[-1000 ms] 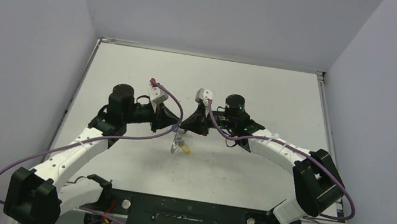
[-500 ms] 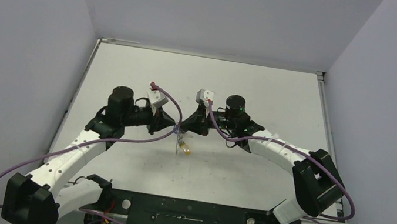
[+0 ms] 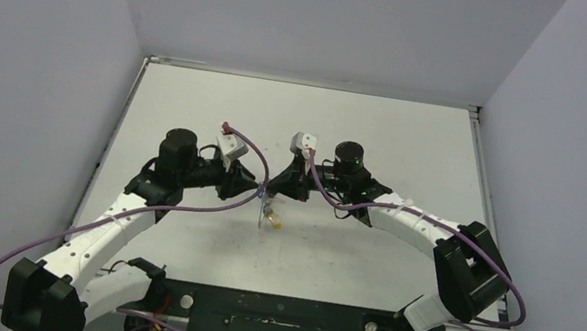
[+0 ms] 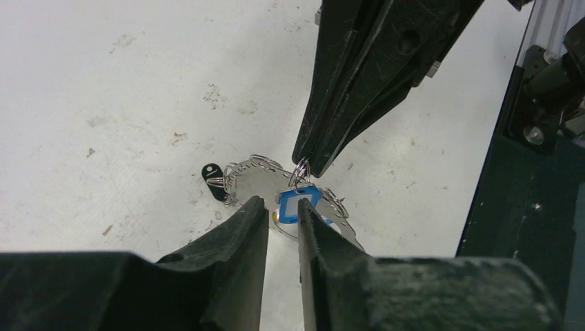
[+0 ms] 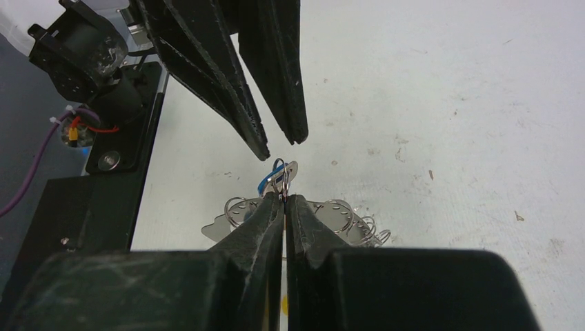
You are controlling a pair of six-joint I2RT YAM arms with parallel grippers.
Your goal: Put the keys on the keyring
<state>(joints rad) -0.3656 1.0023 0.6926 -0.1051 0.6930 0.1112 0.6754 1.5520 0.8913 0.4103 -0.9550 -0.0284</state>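
Right gripper [image 5: 284,196]: pressed together, pinching the blue key [image 4: 298,205] by its loop
Left gripper [image 4: 281,202]: slightly spread, nothing held
Key from my left tips: 12 o'clock, just beside

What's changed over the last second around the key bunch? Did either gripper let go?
The key bunch swung slightly right, settling under the fingertips. The left gripper now has its jaws slightly apart beside the blue tag, so it seems to be letting go. The right gripper stays shut on the tag's small ring; both arms barely moved.
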